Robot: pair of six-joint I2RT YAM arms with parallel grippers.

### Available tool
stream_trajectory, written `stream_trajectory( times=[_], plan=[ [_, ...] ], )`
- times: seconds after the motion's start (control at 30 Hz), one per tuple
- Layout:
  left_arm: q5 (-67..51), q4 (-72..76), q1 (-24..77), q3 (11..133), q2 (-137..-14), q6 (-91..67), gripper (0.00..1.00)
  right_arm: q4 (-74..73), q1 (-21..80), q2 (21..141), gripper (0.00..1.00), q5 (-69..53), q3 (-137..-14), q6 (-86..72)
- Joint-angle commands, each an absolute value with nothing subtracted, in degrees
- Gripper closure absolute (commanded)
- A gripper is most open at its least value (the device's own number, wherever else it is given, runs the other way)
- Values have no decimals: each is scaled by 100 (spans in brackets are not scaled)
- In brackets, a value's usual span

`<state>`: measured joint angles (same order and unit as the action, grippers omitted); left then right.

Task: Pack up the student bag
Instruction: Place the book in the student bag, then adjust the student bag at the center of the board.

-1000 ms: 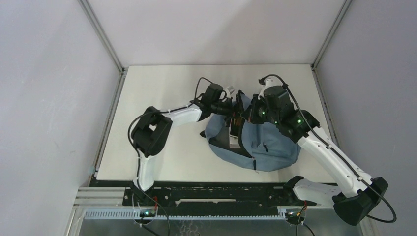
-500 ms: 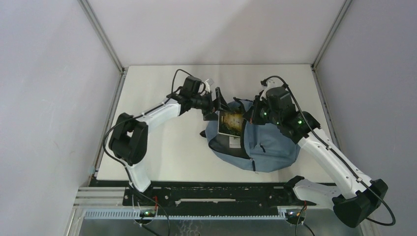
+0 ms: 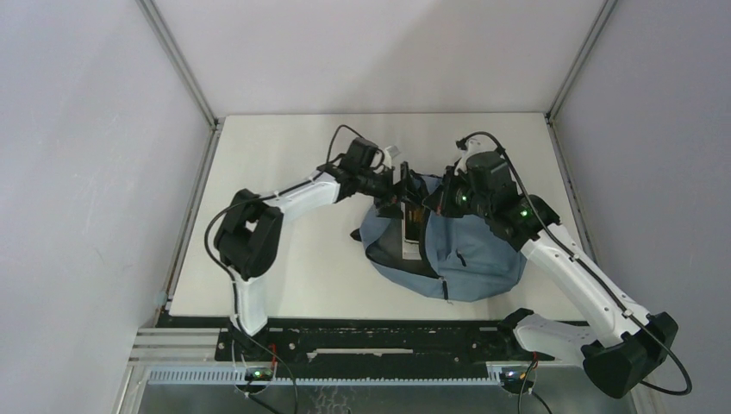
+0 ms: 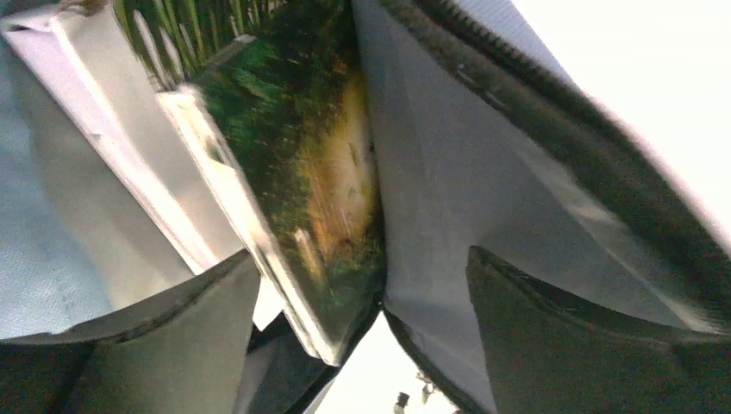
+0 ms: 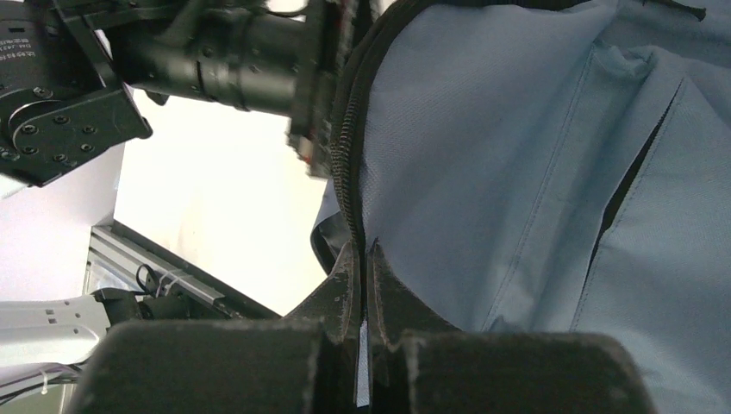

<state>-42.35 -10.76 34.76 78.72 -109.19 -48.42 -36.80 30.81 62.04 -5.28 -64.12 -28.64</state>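
Note:
The blue-grey student bag [image 3: 478, 250] lies on the table with its mouth facing left. A book with a green and yellow cover [image 3: 412, 228] stands partly inside the mouth. My left gripper [image 3: 399, 185] is open at the mouth. In the left wrist view its fingers [image 4: 172, 336] stand wide apart on either side of the book's [image 4: 302, 164] corner and the bag's grey lining [image 4: 483, 198]. My right gripper [image 3: 438, 197] is shut on the bag's black zip edge [image 5: 349, 155] and holds the flap up. The bag's fabric [image 5: 517, 155] fills the right half of the right wrist view.
The white table [image 3: 284, 259] ends in a black rail at the near edge [image 3: 362, 332]. Grey walls stand on either side and behind. The left arm's black wrist [image 5: 215, 60] is close beside the right gripper [image 5: 362, 259].
My left gripper drew back left from the bag, leaving the book leaning at the mouth. It has now moved right to the mouth again. The book sits more edge-on. The right gripper kept its hold.

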Motion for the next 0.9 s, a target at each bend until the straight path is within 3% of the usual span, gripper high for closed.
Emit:
stream_trajectory(
  times=[0.0,0.5,0.7,0.87],
  plan=[
    [-3776,-2409,3654,8823,-11016,-4013,1,-3311,3058,6184,100,-589,-6380,-2890],
    [-2428,-3808,2987,8146,-9835,-2750,0,-3445,3172,6214,100,-282,-6262,-2834],
    [-1457,-3732,2139,7247,-8738,-2739,0,-3277,4145,6777,100,0,-6267,-2740],
    [-1352,-3793,2209,7229,-8373,-2036,0,-2994,4668,7639,100,180,-6262,-3012]
  ],
)
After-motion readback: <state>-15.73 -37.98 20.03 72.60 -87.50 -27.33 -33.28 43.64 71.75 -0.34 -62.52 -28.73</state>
